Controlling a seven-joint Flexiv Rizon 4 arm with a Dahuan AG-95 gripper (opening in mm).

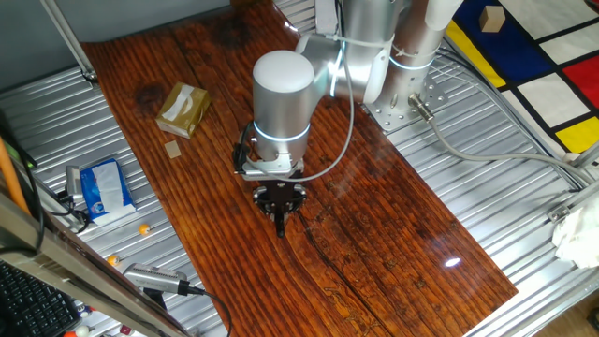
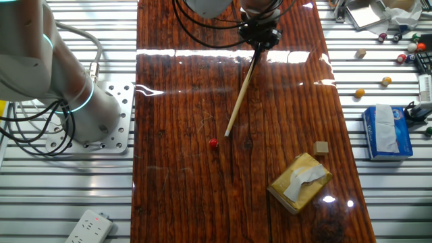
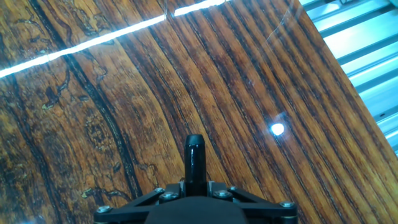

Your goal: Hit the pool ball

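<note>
The robot arm (image 1: 283, 94) reaches over the wooden counter (image 2: 175, 169), wrist turned downward, its gripper (image 2: 260, 32) clamped on the butt of a pale cue stick (image 2: 240, 91) near the middle of the board's length. The stick slants low across the wood. Its tip lies just beside the pool ball (image 2: 213, 143), apart from it, with the ball resting mid-counter. A tan tissue box (image 2: 300, 182) and a small wooden block (image 2: 321, 148) sit nearer one corner.

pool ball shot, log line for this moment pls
pincer: shut on cue stick | stick tip near pool ball, apart | ball on table
</note>
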